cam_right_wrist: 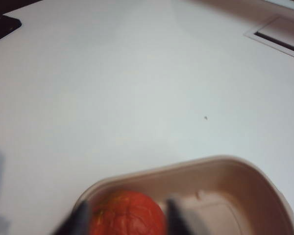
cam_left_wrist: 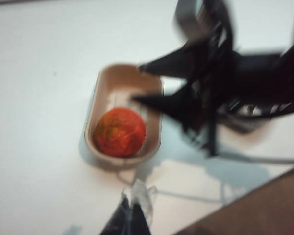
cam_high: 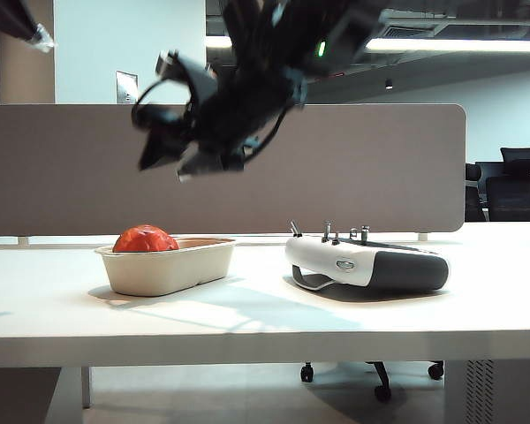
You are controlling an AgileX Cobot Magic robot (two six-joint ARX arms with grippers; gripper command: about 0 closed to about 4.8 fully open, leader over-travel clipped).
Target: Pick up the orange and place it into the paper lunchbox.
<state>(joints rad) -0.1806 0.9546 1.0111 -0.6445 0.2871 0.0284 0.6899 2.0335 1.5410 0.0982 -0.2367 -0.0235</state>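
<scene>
The right tool (cam_high: pixel 181 150) is smeared by motion blur in the exterior view, so its fingers cannot be separated there; in the right wrist view only the two blurred dark fingertips (cam_right_wrist: pixel 174 215) are caught at the frame edge, the rest being cut off. They are seen standing apart, one to each side of the orange (cam_right_wrist: pixel 129 213), with nothing gripped between them, so the right tool is read as open and empty. The left tool (cam_left_wrist: pixel 132 215) is shown only as a dark, tape-wrapped tip cut off by the edge of the left wrist view; it is closed, and in the exterior view only a scrap of the left arm is glimpsed at the upper left corner. The orange (cam_high: pixel 145 238) is found lying inside the paper lunchbox (cam_high: pixel 172 269), at the box's left end in the exterior view, its lower half hidden by the wall. The right tool is held well above the table (cam_high: pixel 265 318), at about 1 o'clock from the orange in that view, clear of it. A white-and-grey remote controller (cam_high: pixel 367 265) is set at 3 o'clock of the lunchbox, apart from it. In the left wrist view the lunchbox (cam_left_wrist: pixel 95 98) is partly covered by the blurred dark right arm.
</scene>
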